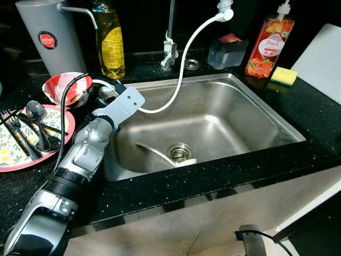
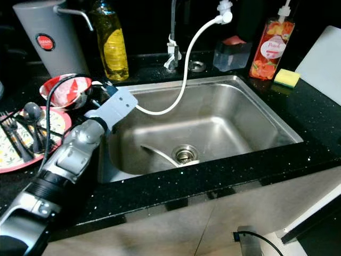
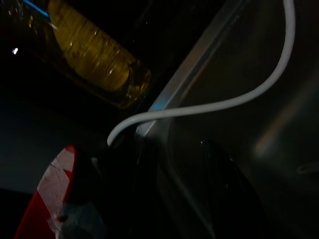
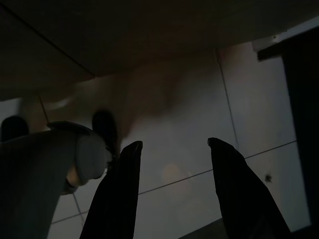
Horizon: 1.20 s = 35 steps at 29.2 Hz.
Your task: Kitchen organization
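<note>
My left arm reaches over the black counter to the sink's back-left corner. Its gripper (image 3: 169, 154) sits beside a red and white bowl (image 1: 66, 88), mostly hidden behind the grey wrist plate (image 1: 123, 106) in the eye views. In the dim left wrist view its two dark fingers stand apart with nothing between them, the bowl's rim (image 3: 50, 189) just to one side. A pink floral plate (image 1: 10, 154) left of the arm holds several dark spoons and forks (image 1: 37, 125). The right gripper (image 4: 174, 143) hangs open over a tiled floor.
The steel sink (image 1: 256, 101) holds a white curved utensil (image 1: 157, 153) by the drain (image 1: 181, 152). A white hose (image 1: 184, 58) droops into it. Behind stand a yellow soap bottle (image 1: 110, 42), grey canister (image 1: 50, 37), red dispenser (image 1: 269, 45) and yellow sponge (image 1: 284, 76).
</note>
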Tool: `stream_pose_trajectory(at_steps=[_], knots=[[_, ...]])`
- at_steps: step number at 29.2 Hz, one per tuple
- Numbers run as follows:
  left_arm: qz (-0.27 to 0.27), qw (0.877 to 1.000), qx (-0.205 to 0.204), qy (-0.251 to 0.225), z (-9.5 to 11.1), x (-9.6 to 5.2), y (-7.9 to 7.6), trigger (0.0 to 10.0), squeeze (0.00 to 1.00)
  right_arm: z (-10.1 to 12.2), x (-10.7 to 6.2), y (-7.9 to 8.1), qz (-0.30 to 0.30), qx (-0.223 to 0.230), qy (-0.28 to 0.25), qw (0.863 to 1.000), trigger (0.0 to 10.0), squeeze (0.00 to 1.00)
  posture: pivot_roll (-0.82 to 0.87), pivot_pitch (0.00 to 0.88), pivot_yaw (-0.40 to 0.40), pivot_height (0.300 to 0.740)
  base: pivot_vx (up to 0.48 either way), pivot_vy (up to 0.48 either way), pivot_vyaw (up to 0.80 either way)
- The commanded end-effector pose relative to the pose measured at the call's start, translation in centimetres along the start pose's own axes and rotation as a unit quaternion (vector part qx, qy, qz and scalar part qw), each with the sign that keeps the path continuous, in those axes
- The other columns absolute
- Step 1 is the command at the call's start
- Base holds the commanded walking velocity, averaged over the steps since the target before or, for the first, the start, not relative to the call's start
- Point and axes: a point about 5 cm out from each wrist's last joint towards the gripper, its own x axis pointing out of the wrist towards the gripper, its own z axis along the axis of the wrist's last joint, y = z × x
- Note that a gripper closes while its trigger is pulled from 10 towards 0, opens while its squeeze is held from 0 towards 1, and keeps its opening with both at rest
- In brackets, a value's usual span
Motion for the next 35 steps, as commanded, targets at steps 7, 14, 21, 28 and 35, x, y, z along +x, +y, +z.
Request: stream_pose_trajectory(at_steps=[7, 14, 21, 28, 35], knots=[[0.002, 1.0, 0.006, 0.002, -0.3, -0.2, 0.5, 10.0, 0.0, -0.3, -0.1, 0.3, -0.006, 0.013, -0.002, 1.0, 10.0, 0.0, -0.04, 0.0, 0.015, 0.74, 0.0, 0.0, 0.0], [0.015, 1.0, 0.001, 0.013, -0.5, -0.4, 0.6, 10.0, 0.0, -0.2, -0.1, 0.1, -0.009, 0.011, -0.005, 1.0, 10.0, 0.0, -0.04, 0.0, 0.015, 0.74, 0.0, 0.0, 0.0], [0.014, 1.0, 0.003, 0.012, -0.5, -0.5, 0.6, 10.0, 0.0, 0.0, -0.1, 0.4, -0.007, 0.011, -0.01, 1.0, 10.0, 0.0, -0.04, 0.0, 0.017, 0.74, 0.0, 0.0, 0.0], [0.014, 1.0, 0.002, 0.013, -0.5, -0.6, 0.7, 10.0, 0.0, 0.5, 0.0, 0.5, -0.004, 0.007, -0.017, 1.0, 10.0, 0.0, -0.04, 0.0, 0.017, 0.74, 0.0, 0.0, 0.0], [0.014, 1.0, 0.002, 0.013, -0.6, -0.6, 0.7, 10.0, 0.0, 0.7, 0.1, 0.6, -0.004, 0.006, -0.021, 1.0, 10.0, 0.0, -0.04, 0.0, 0.019, 0.74, 0.0, 0.0, 0.0]])
